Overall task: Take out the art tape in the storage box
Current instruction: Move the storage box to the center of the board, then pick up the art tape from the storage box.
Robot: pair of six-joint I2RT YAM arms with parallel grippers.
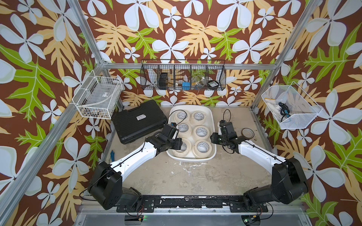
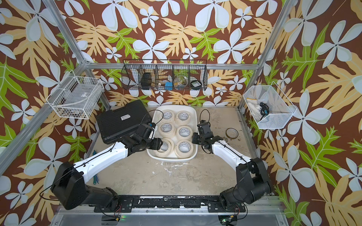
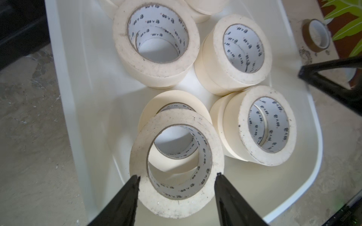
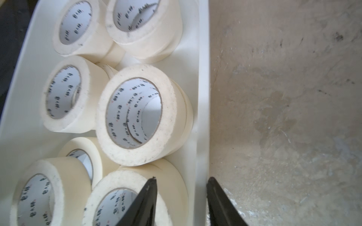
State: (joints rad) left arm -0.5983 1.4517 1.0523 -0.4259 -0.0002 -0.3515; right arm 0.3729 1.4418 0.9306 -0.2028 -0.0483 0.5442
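Cream masking tape fills the storage box (image 1: pixel 193 158) from end to end. The art tape (image 1: pixel 195 150) sits in six stacks, two across and three deep, and as far as I can make out each stack is two rolls high. The white tub stands on the bench (image 1: pixel 186 180) against the middle of its back edge and runs in toward the centre. I see no cream roll anywhere on the bench outside it, so by my reckoning the job is at its very start, with the whole lot left to lift out. The only loose ring out there is a thin brown tape ring (image 1: pixel 248 138) near the right edge of the bench, and that is a different thing. The left fingers (image 3: pixel 125 199) are in the tub's near left corner, spread to either side of the top roll (image 3: pixel 138 156) of that stack, which sits skewed off the roll beneath it. Their tips look to be at its outer wall, but I cannot tell whether they pinch it or only flank it. The right fingers (image 4: pixel 145 205) stand apart and hold nothing, one over the near right stack and the other just outside the tub's right rim, above bare bench.
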